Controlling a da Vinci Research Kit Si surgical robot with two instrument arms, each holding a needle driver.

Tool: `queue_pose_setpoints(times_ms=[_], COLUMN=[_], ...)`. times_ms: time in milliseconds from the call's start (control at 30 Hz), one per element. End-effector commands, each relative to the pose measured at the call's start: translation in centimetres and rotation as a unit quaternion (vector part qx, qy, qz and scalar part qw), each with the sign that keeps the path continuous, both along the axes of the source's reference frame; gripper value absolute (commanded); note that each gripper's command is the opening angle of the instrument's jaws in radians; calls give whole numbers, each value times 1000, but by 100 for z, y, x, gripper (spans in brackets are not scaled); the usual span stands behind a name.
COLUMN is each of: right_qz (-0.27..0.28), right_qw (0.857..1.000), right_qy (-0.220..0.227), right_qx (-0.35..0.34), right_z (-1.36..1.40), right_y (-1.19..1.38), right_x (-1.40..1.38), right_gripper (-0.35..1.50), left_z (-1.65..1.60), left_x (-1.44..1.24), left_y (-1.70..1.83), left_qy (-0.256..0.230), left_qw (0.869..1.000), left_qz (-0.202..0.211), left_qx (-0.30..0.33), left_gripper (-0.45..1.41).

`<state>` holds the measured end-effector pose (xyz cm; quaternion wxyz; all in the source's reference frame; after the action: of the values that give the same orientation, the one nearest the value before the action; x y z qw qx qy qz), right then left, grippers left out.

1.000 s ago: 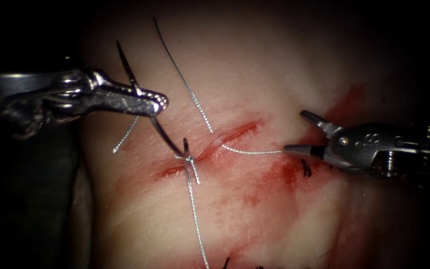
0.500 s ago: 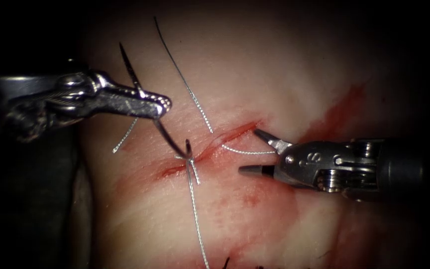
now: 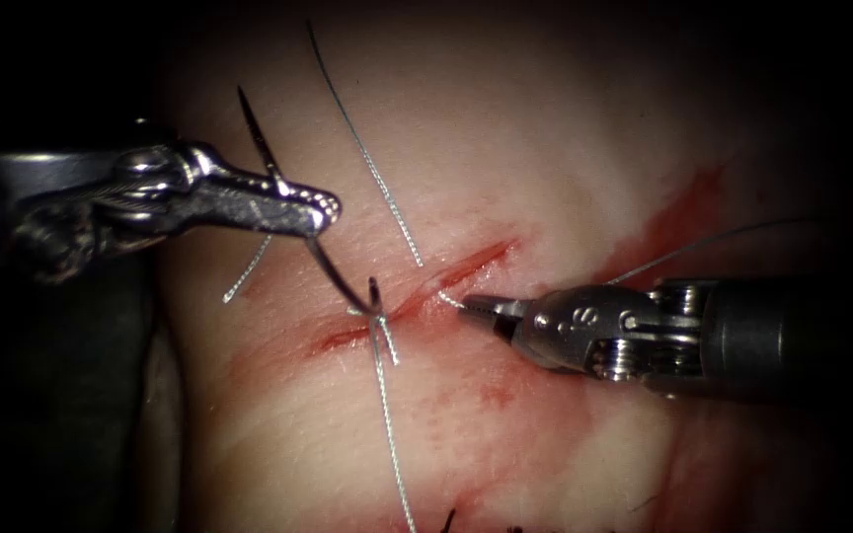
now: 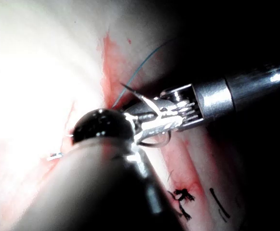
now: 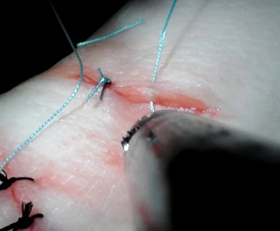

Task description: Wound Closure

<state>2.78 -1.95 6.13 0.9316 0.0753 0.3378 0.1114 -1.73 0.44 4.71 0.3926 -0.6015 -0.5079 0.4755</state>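
**Right tool pinching thread beside the cut, left tool clamped on the needle**

Right tool (image 3: pixel 478 307): comes in from the right, low over the tissue (image 3: pixel 545 138), jaws pressed together on the thread (image 3: pixel 452 299) just right of the cut (image 3: pixel 466 259). Holds a short pale strand that leaves the cut's right lip and ends inside the jaws; cannot tell how much of it lies between them. Shows a second, thinner strand rising behind the shaft toward the right and fading into the dark.

Left tool (image 3: pixel 316 208): reaches in from the left, above and left of the cut, jaws shut across the needle (image 3: pixel 333 276) at about the middle of its curve. Leaves one end of the needle pointing up and left, clear of the tissue, and the other curving down to the knot (image 3: pixel 377 318) on the cut. Hard to make out whether that lower end sits in the tissue or only rests against it.

From the knot, runs one long strand down and off the lower edge; another runs from the cut's upper edge, apart from the knot, up and away over the tissue. Spreads red fluid (image 3: pixel 555 345) along the cut and to its right.

Left wrist view: shows its own jaws on the needle, beyond the dark rounded wrist; shows black cut ends of thread (image 4: pixel 183 197) on reddened tissue.

Right wrist view: blurs its own tool into a close dark mass, jaws not readable there.
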Motion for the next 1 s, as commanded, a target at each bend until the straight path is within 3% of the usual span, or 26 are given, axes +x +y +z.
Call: queue_pose_setpoints(times_ms=[33,200,600,867,900,933,1000], right_qz=[-7,-23,15,24,25,34,39], right_qw=[1000,999,998,998,998,999,999], right_qy=[-5,-21,-63,-64,-61,-42,-27], right_qx=[6,14,5,11,10,5,2], right_z=[4,-4,-7,-9,-9,-14,-16], right_y=[2,1,-1,-4,-4,-5,-6], right_x=[2,-26,-97,-98,-96,-94,-94], right_gripper=[-35,-35,-35,-35,-10,108,118], left_z=[5,4,4,4,4,4,5], left_x=[-4,-4,-4,-5,-5,-5,-6], left_y=[0,0,0,0,0,0,-1], left_qy=[0,-1,1,2,2,6,9], left_qw=[1000,1000,1000,1000,1000,1000,1000], left_qz=[0,1,1,2,2,3,4], left_qx=[0,0,0,0,0,-3,-7], left_gripper=[-45,-45,-45,-45,-45,-45,-45])
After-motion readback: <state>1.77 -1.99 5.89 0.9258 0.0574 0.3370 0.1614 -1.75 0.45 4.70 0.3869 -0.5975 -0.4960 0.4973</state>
